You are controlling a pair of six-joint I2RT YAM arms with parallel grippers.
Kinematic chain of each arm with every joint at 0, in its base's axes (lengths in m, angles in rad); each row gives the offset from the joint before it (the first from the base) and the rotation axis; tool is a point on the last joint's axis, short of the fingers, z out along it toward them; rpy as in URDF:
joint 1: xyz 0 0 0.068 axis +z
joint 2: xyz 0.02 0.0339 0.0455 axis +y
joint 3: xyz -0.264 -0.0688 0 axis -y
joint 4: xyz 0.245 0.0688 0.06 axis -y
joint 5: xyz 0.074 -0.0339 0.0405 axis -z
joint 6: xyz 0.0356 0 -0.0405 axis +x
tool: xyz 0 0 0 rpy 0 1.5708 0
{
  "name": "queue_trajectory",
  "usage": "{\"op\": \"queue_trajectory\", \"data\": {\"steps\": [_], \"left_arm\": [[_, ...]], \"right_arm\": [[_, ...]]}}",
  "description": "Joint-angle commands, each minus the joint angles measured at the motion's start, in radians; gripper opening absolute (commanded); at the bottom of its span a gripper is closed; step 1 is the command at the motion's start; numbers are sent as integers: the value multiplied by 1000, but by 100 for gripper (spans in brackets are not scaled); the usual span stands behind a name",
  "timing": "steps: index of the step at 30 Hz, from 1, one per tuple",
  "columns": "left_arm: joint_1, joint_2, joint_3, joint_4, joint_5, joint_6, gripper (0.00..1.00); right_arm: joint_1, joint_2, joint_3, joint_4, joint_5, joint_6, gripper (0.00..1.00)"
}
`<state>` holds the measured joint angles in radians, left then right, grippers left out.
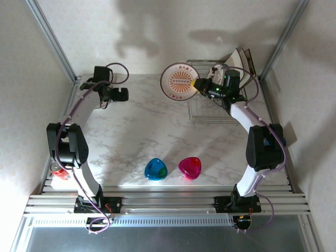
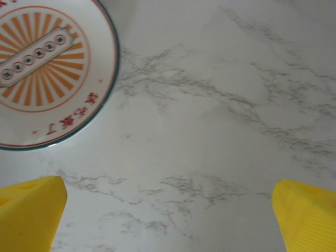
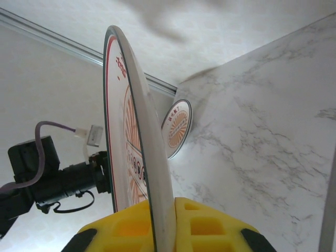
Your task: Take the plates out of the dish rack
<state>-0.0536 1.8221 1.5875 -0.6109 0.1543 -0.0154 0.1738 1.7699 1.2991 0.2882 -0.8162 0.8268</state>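
I find right gripper (image 3: 160, 223) clamped on a plate (image 3: 130, 105) rim, left gripper (image 2: 168, 220) wide open, empty. Dish rack (image 1: 205, 113) at 1 o'clock, partly behind the arm (image 1: 242, 113).

White surface (image 1: 157, 131) veined in grey, spread beneath the left tool (image 1: 119, 95) and right tool (image 1: 201, 85). Pale textured walls (image 1: 157, 26) beyond and beside them, crossed by soft shadows (image 1: 136, 31). Slanted metal frame posts (image 1: 50, 37) at the far corners. Metal rails (image 1: 168, 202) along the near edge.
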Motion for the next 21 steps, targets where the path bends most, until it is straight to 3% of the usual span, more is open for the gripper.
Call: {"op": "queue_trajectory", "data": {"steps": [1,8,12,17,21], "left_arm": [[-9,-35,-4,77,175,-32,99],[-7,-46,-88,347,632,-172,100],[-11,-34,-148,547,796,-317,100],[-24,-16,-217,746,884,-451,100],[-41,-3,-236,794,896,-488,99]], "right_arm": [[1,12,-1,83,-36,23,0],[9,32,18,83,-41,27,0],[24,50,40,79,-44,25,0],[55,95,80,83,-40,30,0],[87,142,124,94,-40,45,0]]}}
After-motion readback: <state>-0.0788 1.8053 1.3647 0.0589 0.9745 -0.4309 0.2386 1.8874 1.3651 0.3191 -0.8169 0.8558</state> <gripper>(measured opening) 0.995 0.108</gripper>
